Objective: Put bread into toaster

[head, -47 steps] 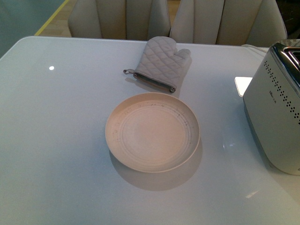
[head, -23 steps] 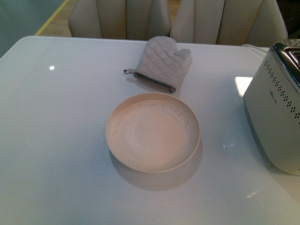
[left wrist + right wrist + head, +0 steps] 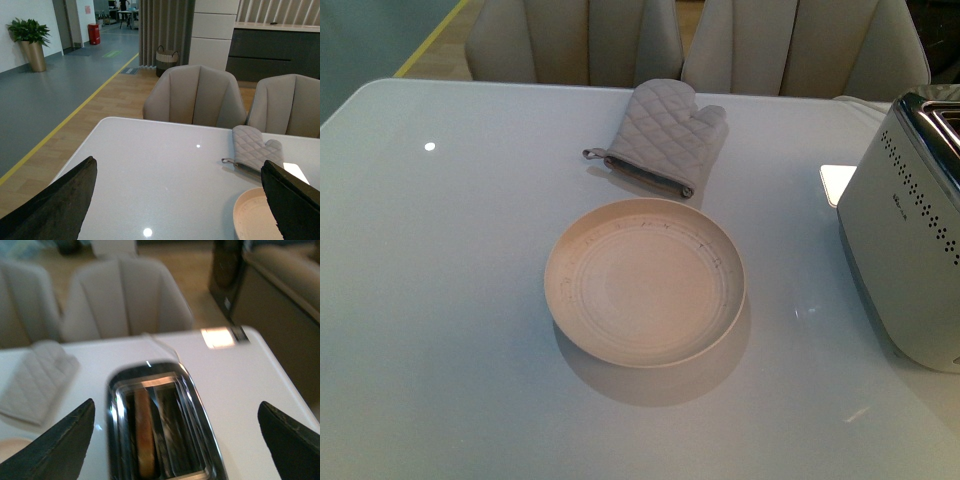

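Note:
The silver-white toaster (image 3: 905,250) stands at the table's right edge in the front view. In the right wrist view its chrome top (image 3: 195,415) is right below my right gripper (image 3: 175,450), which is open and empty above it. The bread (image 3: 144,437) stands on edge inside one slot, only its brown crust showing. My left gripper (image 3: 180,210) is open and empty above the table's left part. Neither arm shows in the front view.
A round cream plate (image 3: 646,281) sits empty at the table's middle, also in the left wrist view (image 3: 252,217). A grey quilted oven mitt (image 3: 665,133) lies behind it. Two beige chairs (image 3: 580,40) stand at the far edge.
The front view is almost unchanged; the scene shifts only by a few pixels. Plate, mitt and toaster stay in place.

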Robot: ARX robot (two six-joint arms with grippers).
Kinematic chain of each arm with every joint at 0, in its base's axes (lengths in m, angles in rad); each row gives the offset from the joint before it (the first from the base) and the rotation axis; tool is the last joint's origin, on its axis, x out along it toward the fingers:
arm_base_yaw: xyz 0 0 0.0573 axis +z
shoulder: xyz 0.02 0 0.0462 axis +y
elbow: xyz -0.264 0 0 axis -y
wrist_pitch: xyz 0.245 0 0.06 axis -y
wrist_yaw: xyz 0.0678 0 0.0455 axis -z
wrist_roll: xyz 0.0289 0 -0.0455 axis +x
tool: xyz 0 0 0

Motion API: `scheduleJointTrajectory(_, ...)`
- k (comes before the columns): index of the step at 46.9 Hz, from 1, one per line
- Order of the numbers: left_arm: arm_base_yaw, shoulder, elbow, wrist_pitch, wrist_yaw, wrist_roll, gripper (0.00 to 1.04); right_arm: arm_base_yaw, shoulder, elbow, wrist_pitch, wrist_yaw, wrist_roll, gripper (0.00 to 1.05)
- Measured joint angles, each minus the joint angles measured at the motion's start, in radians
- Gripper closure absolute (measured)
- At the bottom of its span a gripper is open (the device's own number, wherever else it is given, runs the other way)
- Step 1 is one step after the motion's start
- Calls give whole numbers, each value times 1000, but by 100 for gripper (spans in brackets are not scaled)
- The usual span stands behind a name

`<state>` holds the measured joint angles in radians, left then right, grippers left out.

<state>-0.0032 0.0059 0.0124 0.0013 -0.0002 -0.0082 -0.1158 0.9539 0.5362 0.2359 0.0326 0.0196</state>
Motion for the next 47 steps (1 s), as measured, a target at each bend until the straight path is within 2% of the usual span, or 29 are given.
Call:
scheduleJointTrajectory(3,0,0,0,0,0,0,7,-3,-32,-101,220,-126,-7,29)
scheduleJointTrajectory(5,0,0,0,0,0,0,7,7,-47,-155,282,-138,-10,37)
scheduleJointTrajectory(16,0,0,0,0,0,0,7,33,-144,-289,317,-107,-13,73)
scheduleJointTrajectory(20,0,0,0,0,0,0,7,82,-177,-322,317,-42,-13,85)
scheduleJointTrajectory(24,0,0,0,0,0,0,7,109,-215,-356,314,-42,-13,99)
scheduleJointTrajectory(26,0,0,0,0,0,0,7,110,-230,-367,312,-39,-16,103)
scheduleJointTrajectory(47,0,0,0,0,0,0,7,112,-413,-465,225,-33,-16,103)
